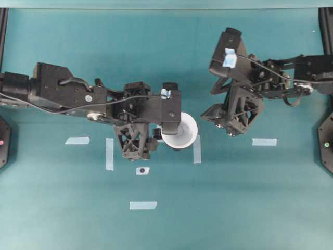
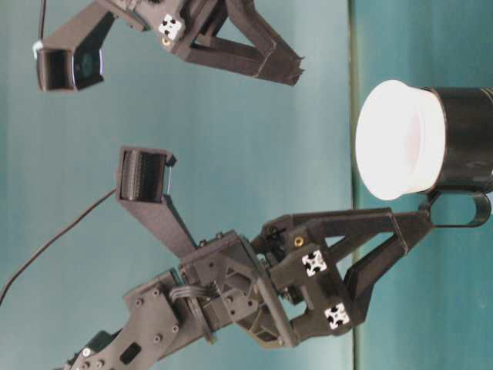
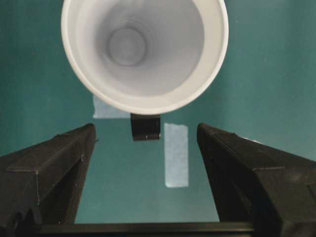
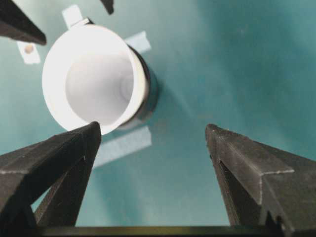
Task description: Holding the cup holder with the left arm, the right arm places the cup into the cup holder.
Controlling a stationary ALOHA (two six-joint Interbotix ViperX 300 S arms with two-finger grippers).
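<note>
Fingers of the left gripper (image 3: 148, 148) stand spread apart in the left wrist view, with bare bench between them and nothing clamped; the black side tab (image 3: 146, 127) of the cup holder (image 2: 466, 139) juts into the gap without touching either finger. From table level one left finger lies right by that tab's loop, though contact cannot be made out. Just beyond the fingertips sits the cup (image 1: 180, 131), white and cone-shaped, nested down inside the glossy black holder so that only its wide rim and upper wall stand clear — its small flat bottom shows grey deep inside. The pair rests near the middle of the bench (image 1: 234, 208), slightly toward the far edge in the overhead view, with the left arm (image 1: 62, 94) reaching in from the left edge and partly covering the rim.

A pale tape strip (image 1: 197, 149) lies on the bench just beside the holder; another strip (image 1: 109, 153) lies on the far side of the left gripper, and further tape patches are scattered toward the near edge.

The right gripper (image 1: 229, 115) hangs well apart from the cup, toward the right edge of the bench — its fingers are likewise spread wide and hold nothing. The right arm (image 1: 291, 75) extends in from the right edge, a blue tape patch (image 1: 229, 57) on its wrist.
</note>
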